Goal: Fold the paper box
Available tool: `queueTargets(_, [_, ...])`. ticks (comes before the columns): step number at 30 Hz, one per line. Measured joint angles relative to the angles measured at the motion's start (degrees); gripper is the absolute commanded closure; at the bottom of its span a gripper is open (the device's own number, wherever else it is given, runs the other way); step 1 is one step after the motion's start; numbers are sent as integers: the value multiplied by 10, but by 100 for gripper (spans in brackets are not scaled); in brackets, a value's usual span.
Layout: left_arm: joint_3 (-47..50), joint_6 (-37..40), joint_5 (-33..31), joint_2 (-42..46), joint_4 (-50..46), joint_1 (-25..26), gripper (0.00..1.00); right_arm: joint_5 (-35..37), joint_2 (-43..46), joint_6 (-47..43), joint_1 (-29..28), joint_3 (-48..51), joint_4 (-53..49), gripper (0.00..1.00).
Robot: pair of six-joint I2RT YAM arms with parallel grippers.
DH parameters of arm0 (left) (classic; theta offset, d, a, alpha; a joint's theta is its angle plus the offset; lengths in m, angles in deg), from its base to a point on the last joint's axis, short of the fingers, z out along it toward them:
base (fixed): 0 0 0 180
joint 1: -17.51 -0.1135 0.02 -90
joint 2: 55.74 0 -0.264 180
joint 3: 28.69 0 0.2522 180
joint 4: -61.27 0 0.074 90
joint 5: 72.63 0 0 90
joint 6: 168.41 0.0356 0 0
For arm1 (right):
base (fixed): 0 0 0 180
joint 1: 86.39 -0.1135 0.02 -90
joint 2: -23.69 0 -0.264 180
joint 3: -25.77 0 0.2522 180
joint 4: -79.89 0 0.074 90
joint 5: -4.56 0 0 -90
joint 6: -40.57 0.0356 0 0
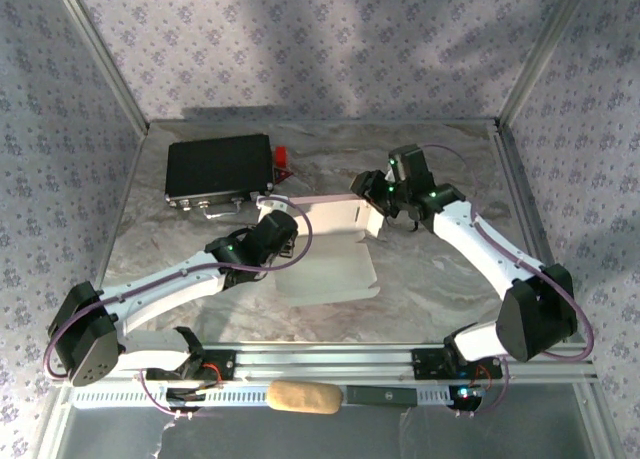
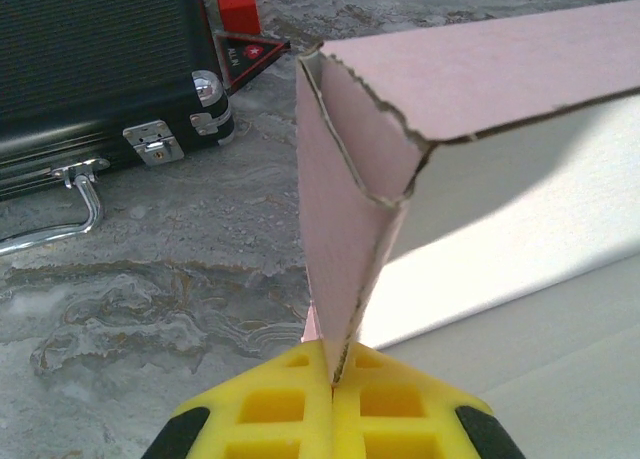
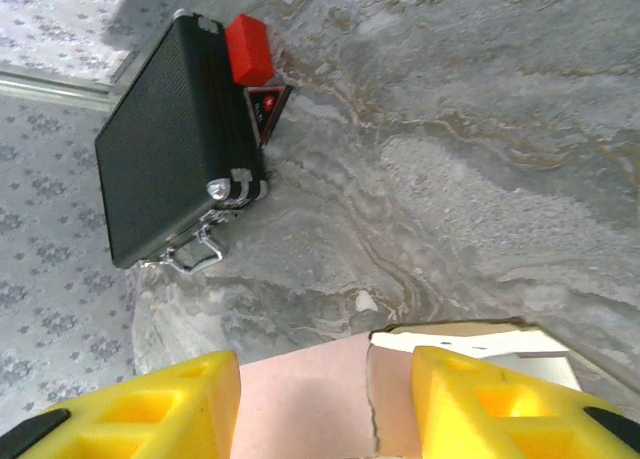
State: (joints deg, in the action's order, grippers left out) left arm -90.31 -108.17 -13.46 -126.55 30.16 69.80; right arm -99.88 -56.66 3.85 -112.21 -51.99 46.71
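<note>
The box (image 1: 330,259) lies mid-table (image 1: 440,279), between the two arms, partly folded: a whitish panel lies flat towards the near edge, and a pink wall stands along its far side. The left gripper (image 2: 332,379) sits at the wall's left end, its yellow fingers (image 2: 270,409) pressed together on a thin pink flap (a corner piece with a ragged, perforated edge) that rises upright from between them. The right gripper (image 3: 325,409) is at the wall's right end. Its fingers (image 3: 490,409) stand apart, with pink card and a slit in it showing between them; whether they press on the card I cannot tell. A black case (image 1: 218,167) lies at the far left, a little apart from the box, with a red block (image 1: 283,156) just beside its right end.
</note>
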Motion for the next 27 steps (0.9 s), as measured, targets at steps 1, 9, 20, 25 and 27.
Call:
queueTargets(1, [0,0,0,0,0,0,100,-2,0,2,-2,4,5,51])
queueTargets(9, [0,4,0,0,0,3,100,-13,0,26,-10,23,32,66])
queueTargets(20, [0,3,-1,0,-1,7,100,-10,9,73,-13,34,70,74])
queueTargets(25, [0,4,-1,0,2,7,100,-5,46,66,-13,58,73,43])
queueTargets(27, [0,4,0,0,1,8,100,10,96,52,-14,91,75,36])
